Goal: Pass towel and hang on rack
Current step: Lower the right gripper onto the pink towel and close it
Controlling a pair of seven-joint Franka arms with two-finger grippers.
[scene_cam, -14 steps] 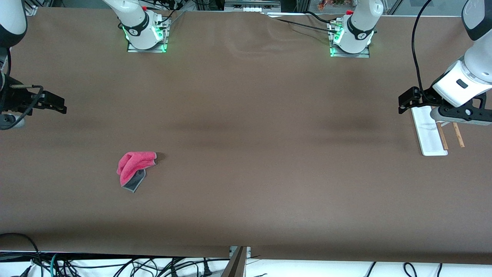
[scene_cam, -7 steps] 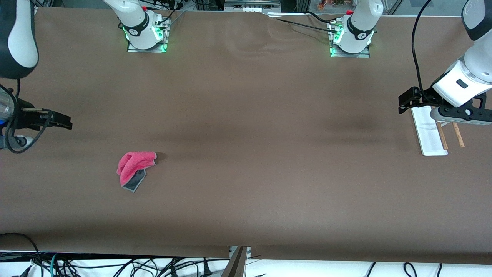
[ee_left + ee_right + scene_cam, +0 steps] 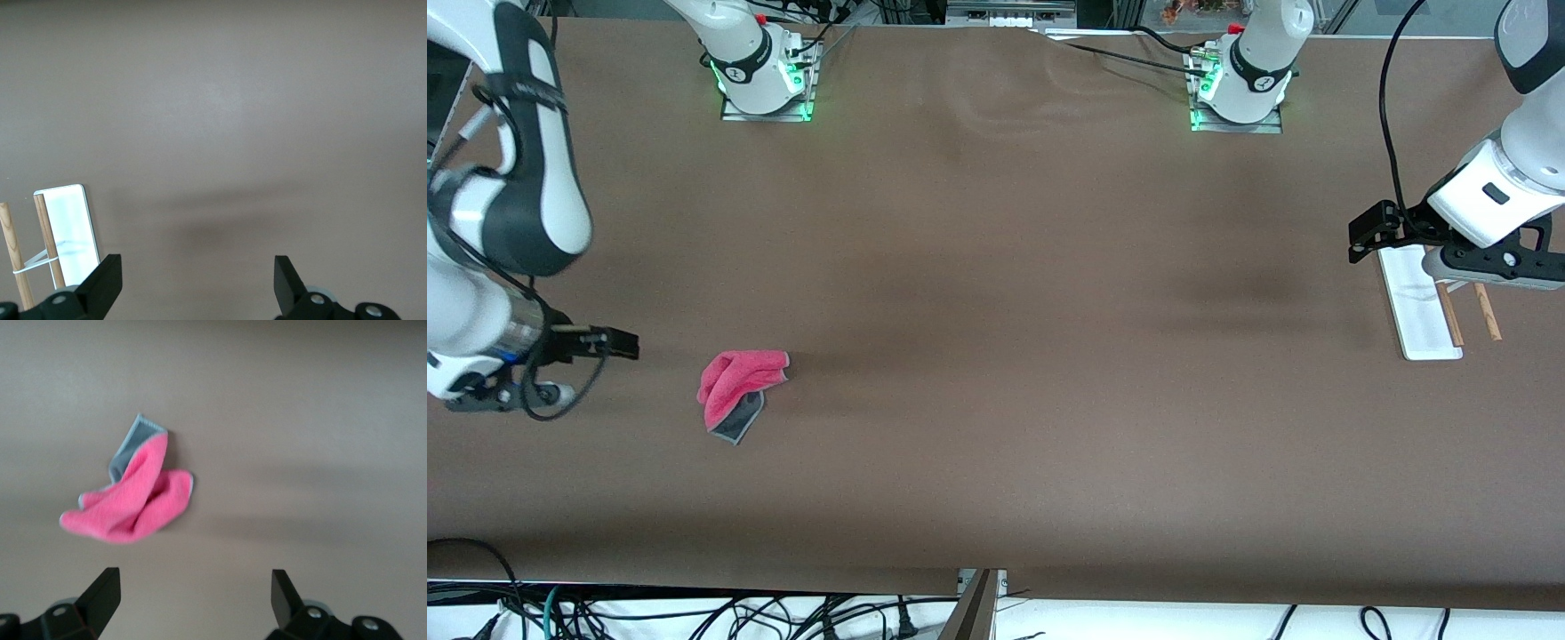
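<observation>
Front view: the towel (image 3: 735, 391) lies crumpled on the brown tabletop (image 3: 996, 356) toward the right arm's end, its grey corner on the side nearer the front camera. The right gripper (image 3: 624, 344) hovers over bare tabletop just beside the towel, not touching it; in the right wrist view its fingers (image 3: 100, 592) stand wide apart with nothing between them, the towel (image 3: 133, 497) ahead of them. The rack (image 3: 1427, 307) sits at the left arm's end, its white base flat and two brown rods alongside. The left gripper (image 3: 1369, 233) waits over the rack's end, its fingers (image 3: 103, 283) spread apart and empty.
</observation>
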